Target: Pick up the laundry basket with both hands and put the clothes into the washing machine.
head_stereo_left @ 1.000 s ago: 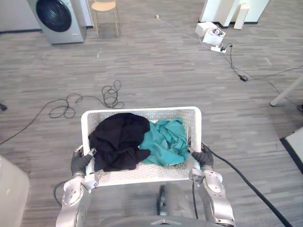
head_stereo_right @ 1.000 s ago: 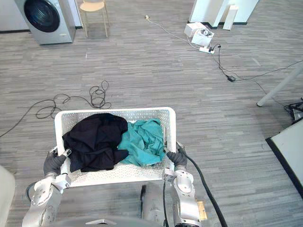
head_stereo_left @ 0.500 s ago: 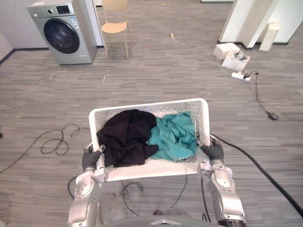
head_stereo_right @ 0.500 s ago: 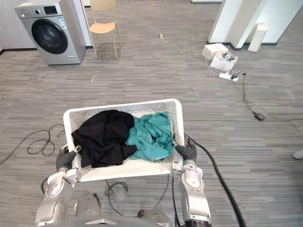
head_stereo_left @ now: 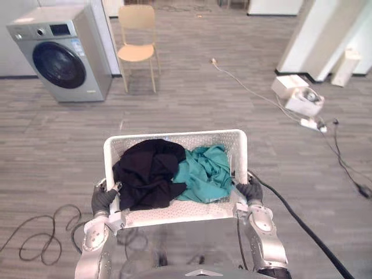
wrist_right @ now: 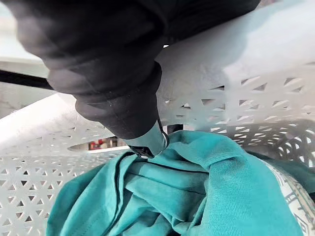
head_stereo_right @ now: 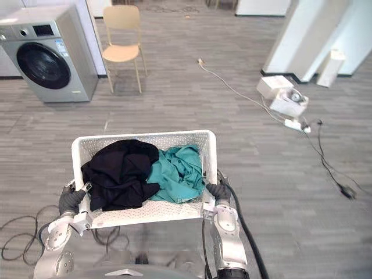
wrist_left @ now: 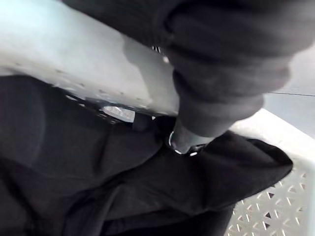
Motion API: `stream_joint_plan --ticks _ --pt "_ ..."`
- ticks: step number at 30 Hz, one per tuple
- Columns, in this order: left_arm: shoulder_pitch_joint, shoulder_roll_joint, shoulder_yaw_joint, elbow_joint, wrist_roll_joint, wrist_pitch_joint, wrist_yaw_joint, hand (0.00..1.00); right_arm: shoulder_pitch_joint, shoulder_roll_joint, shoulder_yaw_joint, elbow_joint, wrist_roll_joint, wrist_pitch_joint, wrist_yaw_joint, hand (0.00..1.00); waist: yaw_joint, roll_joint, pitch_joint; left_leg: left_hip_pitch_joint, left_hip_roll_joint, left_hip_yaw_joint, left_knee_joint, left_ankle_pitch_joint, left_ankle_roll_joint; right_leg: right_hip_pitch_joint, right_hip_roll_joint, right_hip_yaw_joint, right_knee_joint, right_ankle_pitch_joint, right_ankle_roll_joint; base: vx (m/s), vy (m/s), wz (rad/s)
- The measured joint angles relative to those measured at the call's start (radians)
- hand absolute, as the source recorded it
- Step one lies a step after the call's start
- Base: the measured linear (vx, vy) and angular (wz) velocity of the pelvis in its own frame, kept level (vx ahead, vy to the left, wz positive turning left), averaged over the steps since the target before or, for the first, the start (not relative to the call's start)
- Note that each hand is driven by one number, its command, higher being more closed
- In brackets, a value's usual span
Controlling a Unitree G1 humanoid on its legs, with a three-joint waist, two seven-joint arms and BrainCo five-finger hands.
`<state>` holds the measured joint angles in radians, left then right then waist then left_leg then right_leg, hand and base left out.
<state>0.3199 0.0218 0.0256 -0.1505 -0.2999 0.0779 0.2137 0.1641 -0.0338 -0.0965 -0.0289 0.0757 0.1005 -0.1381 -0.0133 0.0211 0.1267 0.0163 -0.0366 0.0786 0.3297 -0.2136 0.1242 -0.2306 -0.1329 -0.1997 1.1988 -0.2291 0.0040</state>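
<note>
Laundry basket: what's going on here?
The robot holds the white laundry basket in front of itself, left hand and right hand each clamped on a side rim. A black garment and a teal garment lie inside. The washing machine stands across the floor at far left, beside a chair; the clothes are not in it yet.

You're in a big open room, more lab than home: grey plank floor, washer at 11 o'clock, chair at 12, white pillars and boxes at 2.
</note>
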Motion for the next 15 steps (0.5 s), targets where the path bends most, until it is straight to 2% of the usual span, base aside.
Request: stream_joint_plan --ticks 1,2,3,4,5,6,7,8,9,10,11,12,13,14,15 --pt "-0.026 0.013 -0.006 -0.006 0.000 -0.001 -0.001 1.00 0.001 0.001 -0.005 -0.021 0.008 -0.012 0.000 1.00 -0.015 0.006 0.001 0.071 0.021 -0.046 -0.059 -0.002 -0.004 -0.087 0.026 -0.008 -0.183 -0.022 0.008 0.70 -0.101 0.95" --pt "-0.034 0.017 -0.009 -0.009 0.000 -0.001 -0.001 1.00 0.002 0.001 -0.008 -0.033 0.010 -0.012 0.000 1.00 -0.021 0.005 0.001 0.093 0.029 -0.056 -0.077 -0.003 -0.006 -0.107 0.027 -0.010 -0.289 -0.019 0.010 0.85 -0.168 1.15" --pt "-0.043 0.019 -0.010 -0.026 0.000 -0.001 -0.001 1.00 0.002 0.002 -0.013 -0.045 0.012 -0.022 0.000 1.00 -0.030 -0.002 0.001 0.146 0.044 -0.054 -0.113 -0.011 -0.021 -0.127 0.025 -0.018 -0.550 0.025 0.016 0.71 -0.193 0.80" --pt "-0.047 0.020 -0.012 -0.033 0.000 -0.002 -0.001 1.00 0.001 0.003 -0.018 -0.047 0.014 -0.028 0.000 1.00 -0.031 -0.005 -0.001 0.172 0.053 -0.054 -0.130 -0.021 -0.038 -0.130 0.024 -0.020 -0.683 0.063 0.015 0.75 -0.241 0.79" --pt "-0.056 0.027 -0.016 -0.041 0.002 -0.005 -0.001 1.00 0.002 0.009 -0.022 -0.057 0.016 -0.029 0.000 1.00 -0.025 -0.023 -0.009 0.232 0.058 -0.052 -0.167 -0.044 -0.071 -0.130 0.020 -0.017 -0.920 0.149 0.012 0.62 -0.228 0.52" --pt "-0.056 0.038 -0.016 -0.048 0.002 -0.009 0.000 1.00 0.005 0.011 -0.018 -0.073 0.017 -0.029 0.000 1.00 -0.023 -0.041 -0.011 0.276 0.056 -0.060 -0.184 -0.067 -0.090 -0.136 0.011 0.009 -1.007 0.181 0.010 0.78 -0.310 0.65" --pt "-0.053 0.034 -0.017 -0.053 0.007 -0.009 0.000 1.00 0.022 0.005 -0.012 -0.091 0.017 -0.030 0.000 1.00 -0.030 -0.050 -0.016 0.345 0.067 -0.096 -0.180 -0.119 -0.112 -0.143 0.015 0.051 -0.962 0.274 0.009 0.79 -0.336 0.55" --pt "-0.049 0.020 -0.017 -0.053 0.014 -0.009 0.000 1.00 0.031 0.002 -0.011 -0.091 0.018 -0.029 -0.001 1.00 -0.033 -0.040 -0.023 0.363 0.089 -0.109 -0.163 -0.130 -0.118 -0.149 0.028 0.053 -0.902 0.324 0.005 0.79 -0.348 0.52" --pt "-0.044 -0.007 -0.018 -0.053 0.047 -0.009 0.000 1.00 0.046 -0.008 -0.011 -0.093 0.021 -0.028 -0.002 1.00 -0.029 -0.009 -0.037 0.341 0.140 -0.114 -0.045 -0.129 -0.117 -0.153 0.064 0.034 -0.810 0.300 -0.013 0.89 -0.428 0.32" --pt "-0.040 -0.015 -0.021 -0.055 0.052 -0.011 0.000 1.00 0.062 -0.016 -0.013 -0.127 0.040 -0.026 -0.002 1.00 -0.036 0.030 -0.034 0.206 0.220 -0.111 0.274 -0.052 -0.114 -0.110 0.114 -0.010 -0.789 0.223 -0.039 0.70 -0.355 0.29" --pt "-0.040 -0.016 -0.020 -0.054 0.052 -0.011 0.000 1.00 0.069 -0.015 -0.013 -0.149 0.044 -0.025 -0.003 1.00 -0.044 0.038 -0.034 0.140 0.253 -0.110 0.416 0.032 -0.120 -0.090 0.133 -0.023 -0.789 0.205 -0.051 0.82 -0.419 0.21" --pt "-0.040 -0.022 -0.018 -0.054 0.051 -0.011 0.000 1.00 0.082 -0.013 -0.013 -0.180 0.044 -0.024 -0.005 1.00 -0.042 0.040 -0.034 0.046 0.305 -0.106 0.599 0.182 -0.121 -0.054 0.165 -0.032 -0.792 0.181 -0.076 0.68 -0.332 -0.18" --pt "-0.036 -0.028 -0.020 -0.053 0.045 -0.011 -0.002 1.00 0.093 -0.018 -0.014 -0.198 0.045 -0.027 -0.007 1.00 -0.019 0.040 -0.032 -0.029 0.377 -0.059 0.814 0.216 -0.095 0.016 0.213 -0.030 -0.818 0.158 -0.104 0.68 -0.322 -0.42" --pt "-0.032 -0.032 -0.022 -0.051 0.044 -0.011 -0.003 1.00 0.093 -0.019 -0.015 -0.199 0.045 -0.029 -0.012 1.00 -0.005 0.039 -0.028 -0.054 0.406 -0.046 0.903 0.204 -0.077 0.064 0.236 -0.024 -0.841 0.148 -0.116 0.65 -0.288 -0.54" --pt "-0.030 -0.031 -0.026 -0.048 0.037 -0.012 -0.005 1.00 0.092 -0.015 -0.021 -0.199 0.045 -0.030 -0.023 1.00 -0.002 0.028 -0.009 -0.114 0.428 -0.034 1.031 0.166 -0.028 0.165 0.259 -0.008 -0.890 0.125 -0.127 0.61 -0.247 -0.32"
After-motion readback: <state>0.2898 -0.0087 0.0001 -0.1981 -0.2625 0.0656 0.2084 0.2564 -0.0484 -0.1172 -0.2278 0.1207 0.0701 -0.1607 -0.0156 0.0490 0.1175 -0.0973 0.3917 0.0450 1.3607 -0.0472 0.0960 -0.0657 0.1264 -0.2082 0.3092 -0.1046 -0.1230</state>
